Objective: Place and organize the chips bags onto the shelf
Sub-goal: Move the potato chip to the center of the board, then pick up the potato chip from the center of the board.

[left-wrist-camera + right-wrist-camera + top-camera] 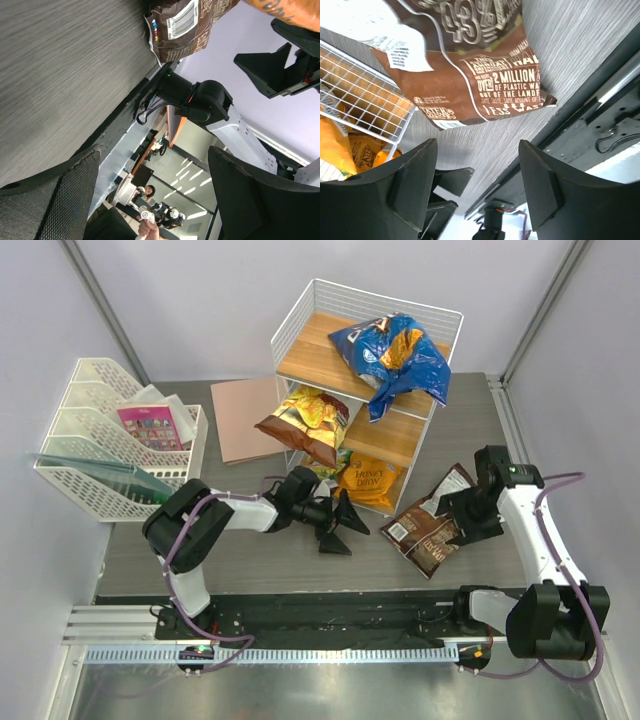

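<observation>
The shelf [300, 325] stands at the back centre. A blue Doritos bag [395, 355] lies on its top board. A brown and yellow bag [305, 423] hangs out of the middle tier at the left. The orange Honey Dijon bag [368, 483] leans out of the bottom tier, with a small green-yellow bag [330, 465] beside it. The dark brown Sea Salt bag [425, 530] lies flat on the table; it also shows in the right wrist view [470, 65]. My right gripper [465, 515] is open just above its right edge. My left gripper [345, 525] is open and empty, left of that bag.
A white mesh file tray [75, 485] with a pink card packet [150, 425] stands at the left. A flat brown board [245, 420] lies left of the shelf. The black front rail [330, 615] runs along the near table edge.
</observation>
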Tool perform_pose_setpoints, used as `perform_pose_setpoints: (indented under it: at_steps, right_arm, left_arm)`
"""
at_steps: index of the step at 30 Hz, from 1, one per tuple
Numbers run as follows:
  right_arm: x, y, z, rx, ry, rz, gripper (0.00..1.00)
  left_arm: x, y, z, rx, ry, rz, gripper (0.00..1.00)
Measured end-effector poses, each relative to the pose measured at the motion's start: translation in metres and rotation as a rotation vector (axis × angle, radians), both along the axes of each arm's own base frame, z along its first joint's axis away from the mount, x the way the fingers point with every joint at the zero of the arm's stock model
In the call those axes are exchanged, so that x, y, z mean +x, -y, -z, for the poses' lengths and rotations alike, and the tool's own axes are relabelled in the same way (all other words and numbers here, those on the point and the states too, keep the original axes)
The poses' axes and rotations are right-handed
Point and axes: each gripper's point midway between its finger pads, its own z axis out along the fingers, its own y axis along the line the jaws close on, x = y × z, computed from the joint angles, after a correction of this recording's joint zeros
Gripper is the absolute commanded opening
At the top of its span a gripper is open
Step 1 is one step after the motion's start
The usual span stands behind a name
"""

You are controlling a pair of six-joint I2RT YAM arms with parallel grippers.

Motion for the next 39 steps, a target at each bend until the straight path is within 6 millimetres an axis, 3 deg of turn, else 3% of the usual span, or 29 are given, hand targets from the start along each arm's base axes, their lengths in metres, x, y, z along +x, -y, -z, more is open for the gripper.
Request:
perform_pose_setpoints:
  at_steps: [6,9,17,21,30,39]
  right_arm:
    - [0.024,0.018,-0.01,-0.102,0.007,-0.093,0.69]
    - [0.03,0.02,0.001,-0.109,-0.017,-0.147,0.66]
    - [-0.01,0.014,0.045,-0.07,-0.152,-0.21,0.64]
    - [-0.016,0.011,0.055,-0.067,-0.177,-0.256,0.56]
    - [-0.02,-0.024,0.076,-0.019,-0.184,-0.407,0.52]
    - [-0.041,-0.057,0.081,0.095,-0.15,-0.397,0.52]
  left_arm:
    - [0.0,-0.001,0.002,0.008,-0.001,-0.002,0.88]
    - [-0.001,0.003,0.003,0.015,0.005,-0.001,0.88]
    - [-0.007,0.021,0.027,0.048,0.022,0.006,0.86]
    - [0.002,0.026,0.032,0.051,0.065,-0.031,0.85]
    - [0.016,0.028,0.036,0.095,0.189,-0.131,0.84]
    - [0.004,0.045,0.036,0.08,0.298,-0.148,0.84]
